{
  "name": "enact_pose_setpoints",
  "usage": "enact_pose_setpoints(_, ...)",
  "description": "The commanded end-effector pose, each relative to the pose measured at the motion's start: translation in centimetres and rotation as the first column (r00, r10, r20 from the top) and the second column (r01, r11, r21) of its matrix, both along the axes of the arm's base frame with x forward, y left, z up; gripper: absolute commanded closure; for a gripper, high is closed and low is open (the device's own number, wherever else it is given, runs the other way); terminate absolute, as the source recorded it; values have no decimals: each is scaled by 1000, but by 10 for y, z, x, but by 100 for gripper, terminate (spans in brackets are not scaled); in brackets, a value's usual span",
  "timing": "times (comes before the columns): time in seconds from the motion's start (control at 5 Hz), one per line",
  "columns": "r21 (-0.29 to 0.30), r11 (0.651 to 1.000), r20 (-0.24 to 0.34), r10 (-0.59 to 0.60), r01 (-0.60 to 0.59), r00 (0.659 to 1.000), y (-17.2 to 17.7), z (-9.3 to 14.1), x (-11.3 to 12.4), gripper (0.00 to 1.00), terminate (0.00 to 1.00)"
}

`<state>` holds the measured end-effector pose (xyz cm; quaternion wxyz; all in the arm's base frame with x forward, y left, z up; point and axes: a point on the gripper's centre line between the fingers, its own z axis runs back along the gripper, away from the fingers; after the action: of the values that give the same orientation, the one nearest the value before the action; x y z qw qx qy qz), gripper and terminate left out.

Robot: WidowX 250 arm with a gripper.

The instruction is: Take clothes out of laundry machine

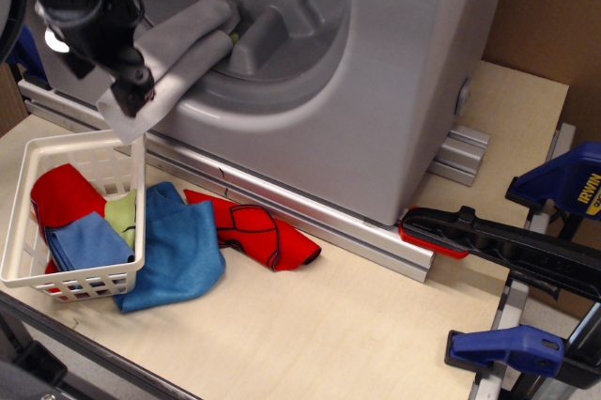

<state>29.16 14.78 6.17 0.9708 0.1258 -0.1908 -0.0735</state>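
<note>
The laundry machine (394,90) is the big light-grey box filling the top of the view, its round drum opening at the upper left. The pale grey-white cloth (183,43) hangs out of the drum over its lower rim and stretches down to the left. My black gripper (131,98) is at the upper left, just outside the drum rim and above the basket's far edge. It is shut on the cloth's lower end, and a pale corner of the cloth hangs below the fingers. The other end still lies inside the drum.
A white slotted basket (26,273) at the lower left holds red, blue and green cloths. A blue cloth (178,254) and a red cloth with black lines (258,234) lie on the wooden table in front of the machine. Blue and black clamps (512,242) stand at the right.
</note>
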Motion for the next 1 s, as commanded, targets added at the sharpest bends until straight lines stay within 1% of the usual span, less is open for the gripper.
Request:
enact_pose_setpoints(0.0, 38, 999, 79, -35, 32, 996, 0, 28, 40, 0, 0)
enact_pose_setpoints(0.2, 37, 999, 117, -14, 9, 993, -3, 27, 52, 0, 0)
enact_pose_setpoints(0.4, 32, 999, 113, -27, 23, 993, -4, 25, 67, 0, 0)
enact_pose_setpoints(0.6, 33, 998, 112, -56, 53, 992, -7, 17, 83, 0, 0)
enact_pose_setpoints(0.8, 25, 997, 94, -82, 80, 992, -15, 12, 99, 0, 0)
